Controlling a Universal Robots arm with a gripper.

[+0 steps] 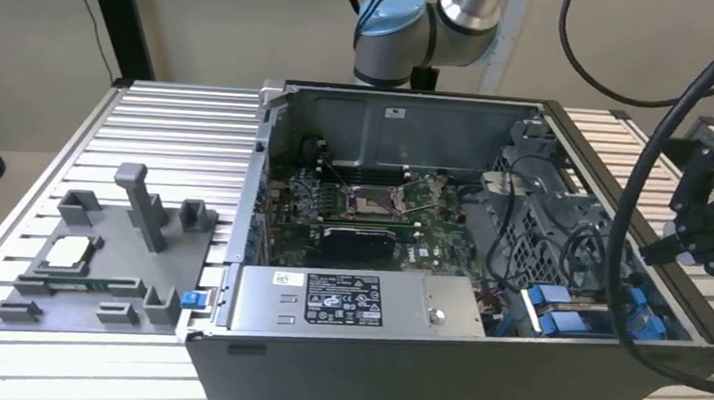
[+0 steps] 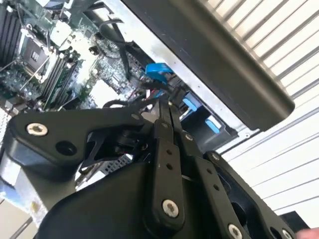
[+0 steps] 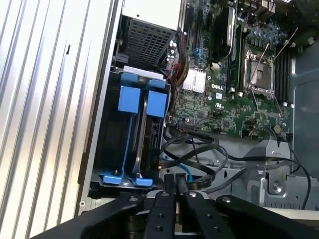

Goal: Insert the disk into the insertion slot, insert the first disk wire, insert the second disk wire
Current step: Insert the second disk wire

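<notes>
Slatted aluminium table (image 1: 174, 121) held the case; gripper (image 3: 173, 185), fingers pressed together, hovered by the disk (image 3: 142, 102), probably rigid, best held by its blue frame.

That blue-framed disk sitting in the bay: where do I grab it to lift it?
Probably the disk's blue handle end, pinched across its flat faces, coming from the case's open side: the rest sits down in the insertion slot, walled in beside a second blue carrier.

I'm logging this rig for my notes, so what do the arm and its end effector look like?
The arm is silver tube with a light-blue joint cap; black cables loop around it. The end effector is matte black, built of flat linkage bars joined by silver screws, tapering to two slim fingers.
</notes>
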